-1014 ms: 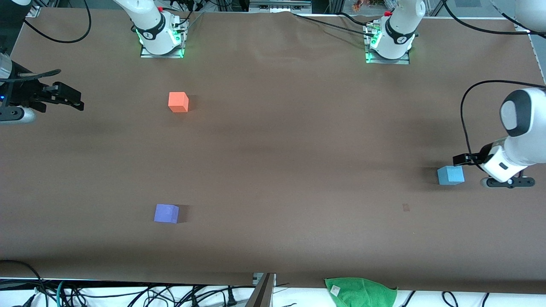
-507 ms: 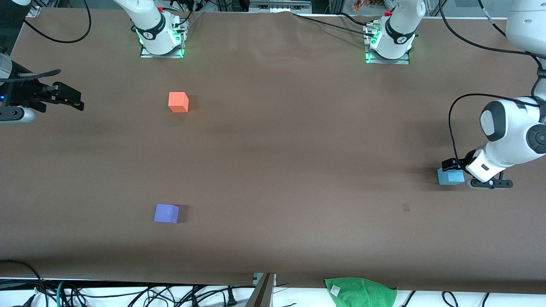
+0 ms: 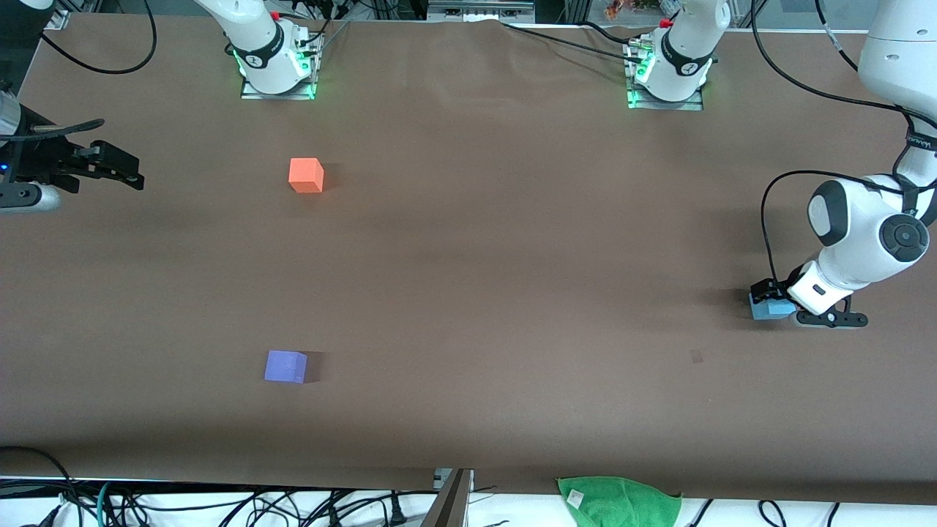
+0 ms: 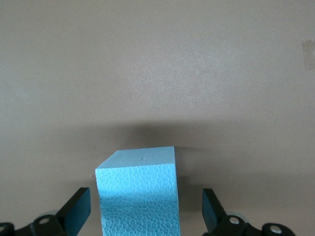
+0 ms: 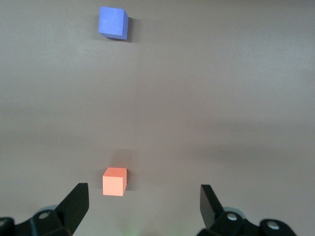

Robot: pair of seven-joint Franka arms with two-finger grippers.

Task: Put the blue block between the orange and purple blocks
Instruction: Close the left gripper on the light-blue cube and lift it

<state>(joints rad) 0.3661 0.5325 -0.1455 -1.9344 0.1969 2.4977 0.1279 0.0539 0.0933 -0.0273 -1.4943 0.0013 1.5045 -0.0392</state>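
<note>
The blue block [image 3: 765,309] sits on the table at the left arm's end. My left gripper [image 3: 770,296] is low over it, open, with a finger on each side of the block [image 4: 140,194] and a gap on both sides. The orange block [image 3: 306,176] sits near the right arm's base. The purple block [image 3: 285,366] lies nearer to the front camera than the orange one. My right gripper [image 3: 110,167] is open and empty, up in the air at the right arm's end of the table. Its wrist view shows the orange block [image 5: 114,181] and the purple block [image 5: 112,22].
A green cloth [image 3: 618,501] lies off the table's edge nearest the front camera. Cables run along that edge and around both arm bases [image 3: 277,62]. A small tape mark [image 3: 696,356] is on the brown table cover near the blue block.
My left gripper has come down and moved in over the blue block, so its fingers now straddle it. The right arm and all three blocks have not moved.
</note>
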